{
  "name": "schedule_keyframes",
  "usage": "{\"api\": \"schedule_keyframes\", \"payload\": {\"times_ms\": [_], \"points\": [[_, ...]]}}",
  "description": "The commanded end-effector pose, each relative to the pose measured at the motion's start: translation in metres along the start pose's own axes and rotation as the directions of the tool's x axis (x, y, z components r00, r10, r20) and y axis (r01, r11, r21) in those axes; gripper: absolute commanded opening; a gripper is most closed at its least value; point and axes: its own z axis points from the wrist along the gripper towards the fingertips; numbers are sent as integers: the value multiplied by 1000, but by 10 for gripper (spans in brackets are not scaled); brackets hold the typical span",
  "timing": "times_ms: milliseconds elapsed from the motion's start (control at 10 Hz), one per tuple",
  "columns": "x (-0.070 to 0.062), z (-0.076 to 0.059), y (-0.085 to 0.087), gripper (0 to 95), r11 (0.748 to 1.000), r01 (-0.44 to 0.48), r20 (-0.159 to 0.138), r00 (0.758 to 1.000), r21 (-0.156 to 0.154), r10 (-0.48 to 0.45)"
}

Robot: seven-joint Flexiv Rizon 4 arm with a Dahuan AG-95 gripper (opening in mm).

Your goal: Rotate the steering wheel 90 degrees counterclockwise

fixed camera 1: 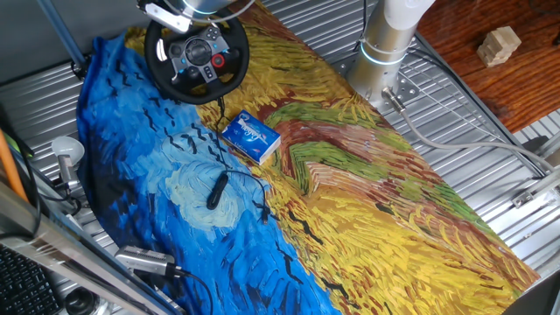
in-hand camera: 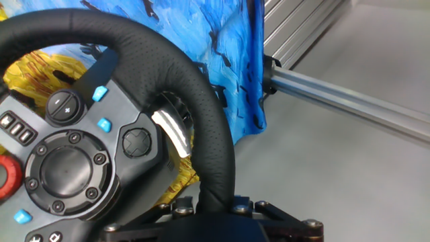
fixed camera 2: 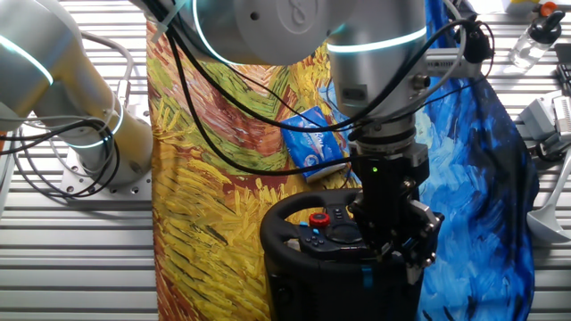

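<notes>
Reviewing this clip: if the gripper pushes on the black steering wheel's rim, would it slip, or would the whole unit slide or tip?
The black round steering wheel with the perforated rim looks grippy, so slipping seems unlikely. Its bulky black base probably resists tipping. It sits on the painted cloth, which might bunch or creep under sideways force.

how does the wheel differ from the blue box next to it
The wheel is round and black with a buttoned hub; the box is rectangular, blue and white. The wheel is wider. The wheel stands tilted on its base; the box lies flat on the cloth. Both sit on that cloth.
</notes>
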Motion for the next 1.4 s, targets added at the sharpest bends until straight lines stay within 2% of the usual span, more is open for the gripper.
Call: {"api": "schedule_keyframes", "payload": {"times_ms": [100,600,800,1400], "points": [[0,0,2,0,1000,7,-2,1000,-3,-7],[-3,0,-1,0,999,38,-8,999,0,-38],[-6,1,-1,0,999,36,-8,999,-8,-36],[-12,2,-1,0,999,34,-12,999,0,-34]]}}
